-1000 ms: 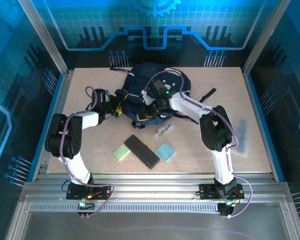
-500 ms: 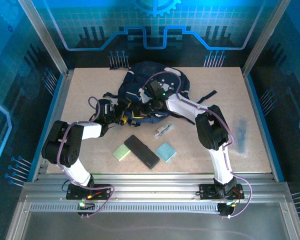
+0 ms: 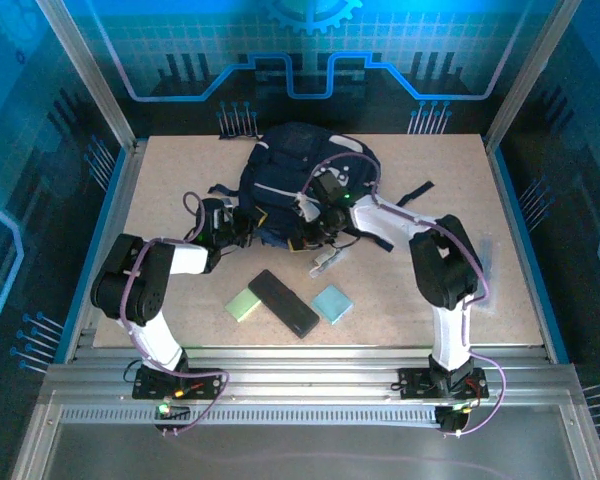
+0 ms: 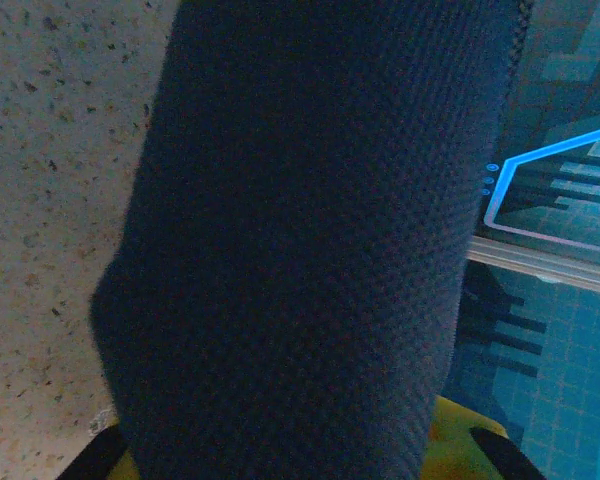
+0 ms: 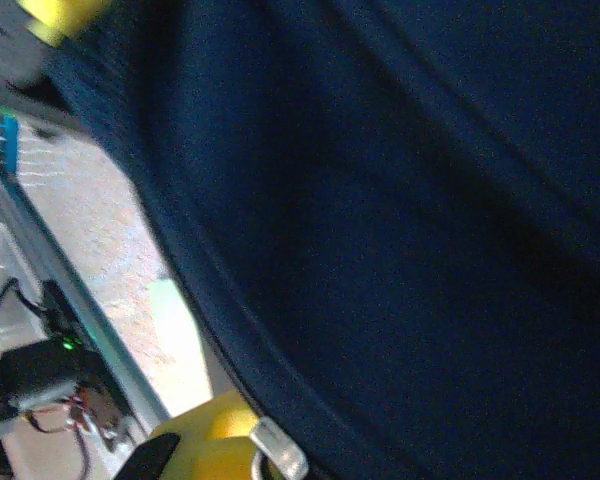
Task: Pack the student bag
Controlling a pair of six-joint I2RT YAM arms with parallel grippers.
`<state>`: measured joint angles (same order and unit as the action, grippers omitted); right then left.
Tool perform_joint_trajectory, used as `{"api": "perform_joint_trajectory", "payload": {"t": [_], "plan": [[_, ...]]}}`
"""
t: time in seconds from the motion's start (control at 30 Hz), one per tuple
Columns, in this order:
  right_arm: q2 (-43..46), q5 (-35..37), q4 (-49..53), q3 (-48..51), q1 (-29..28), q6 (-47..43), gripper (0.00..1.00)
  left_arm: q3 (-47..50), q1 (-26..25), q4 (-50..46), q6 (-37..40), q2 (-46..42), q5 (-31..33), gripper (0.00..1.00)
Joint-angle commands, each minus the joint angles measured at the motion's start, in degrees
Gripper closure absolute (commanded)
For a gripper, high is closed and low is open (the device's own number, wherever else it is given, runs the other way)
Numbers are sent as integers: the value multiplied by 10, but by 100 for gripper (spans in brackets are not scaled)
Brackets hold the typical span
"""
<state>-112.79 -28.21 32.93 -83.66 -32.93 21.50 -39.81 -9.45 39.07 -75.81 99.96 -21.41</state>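
Large dark navy student bag [image 3: 302, 160], coarse woven fold pinched in nearly closed left gripper [image 3: 247, 222], right gripper [image 3: 308, 230] fully closed at rounded piped seam, hold unclear, flat metal zip pull [image 5: 278, 451] just beside.

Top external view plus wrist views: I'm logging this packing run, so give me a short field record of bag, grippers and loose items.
bag: student bag lying at far middle of table
left gripper: at bag's left edge, navy fabric between its jaws, grip unclear
right gripper: shut, at bag's near edge
unpacked: green pad, black case, blue pad, small silvery item, all on table before bag
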Motion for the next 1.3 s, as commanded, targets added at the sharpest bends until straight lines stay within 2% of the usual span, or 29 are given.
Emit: {"api": "perform_joint_trajectory", "payload": {"t": [0.0, 0.1, 0.33, 0.43, 0.57, 0.7, 0.73, 0.87, 0.9, 0.93, 1.0, 1.03, 1.17, 1.27], "plan": [[43, 65, 116, 48, 61, -68, 100, -5, 46, -18, 35, -39, 18, 100], [57, 82, 114, 61, 106, -84, 100, -5, 48, -49, 54, -50, 10, 100], [41, 194, 103, 24, 184, -134, 100, 9, 76, -63, 65, -61, -18, 99], [31, 159, 100, -3, 204, -135, 100, 7, 89, -84, 79, -70, -23, 100], [28, 79, 89, -15, 197, -135, 100, -26, 102, -139, 121, -73, -24, 100], [14, 160, 128, -35, 184, -172, 100, -63, 137, -166, 142, -59, -37, 100], [13, 152, 133, -35, 187, -173, 100, -74, 146, -176, 148, -55, -37, 100], [29, 53, 66, 3, 176, -120, 100, -120, 148, -209, 157, -41, -54, 98], [35, 14, 26, 18, 167, -98, 100, -128, 141, -221, 156, -42, -58, 94], [37, -24, -15, 30, 154, -71, 100, -128, 132, -232, 155, -47, -56, 77], [31, -70, -91, 35, 128, -19, 100, -112, 122, -243, 146, -64, -45, 25], [26, -71, -122, 33, 110, 10, 100, -97, 121, -240, 138, -79, -41, 2], [2, -56, -206, 0, 49, 99, 100, -16, 121, -221, 96, -151, 0, 1], [-27, -38, -213, -54, 14, 126, 100, 41, 114, -226, 63, -217, 28, 1]]}}
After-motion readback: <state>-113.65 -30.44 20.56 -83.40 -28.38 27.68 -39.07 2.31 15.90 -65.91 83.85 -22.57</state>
